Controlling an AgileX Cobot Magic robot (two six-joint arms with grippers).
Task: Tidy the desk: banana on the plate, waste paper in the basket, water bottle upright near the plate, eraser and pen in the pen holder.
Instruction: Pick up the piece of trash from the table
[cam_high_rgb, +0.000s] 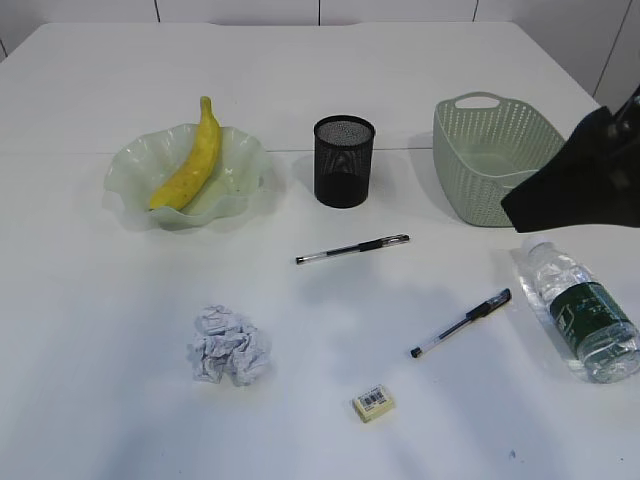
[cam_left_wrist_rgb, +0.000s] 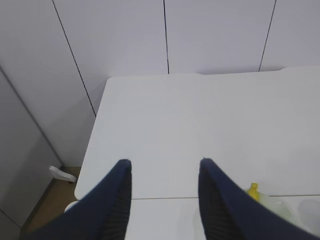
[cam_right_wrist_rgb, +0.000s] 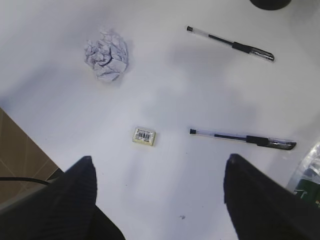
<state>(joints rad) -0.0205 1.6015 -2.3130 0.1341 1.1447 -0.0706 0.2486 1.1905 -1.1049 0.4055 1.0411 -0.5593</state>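
Right wrist view: right gripper (cam_right_wrist_rgb: 159, 200), jaws spread and empty, well away from eraser (cam_right_wrist_rgb: 144, 135); the small, low block may slip sideways from a misaligned pinch

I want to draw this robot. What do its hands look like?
The left gripper has two dark navy fingers, broad and tapering to rounded tips, with finely ribbed inner faces. The right gripper has two similar black ribbed fingers. No cables or markings show on them.

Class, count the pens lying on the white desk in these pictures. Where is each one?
2. One clear black-grip pen lies just in front of the black mesh cup; the other clear black-grip pen lies left of the fallen clear plastic bottle. None seems hidden.
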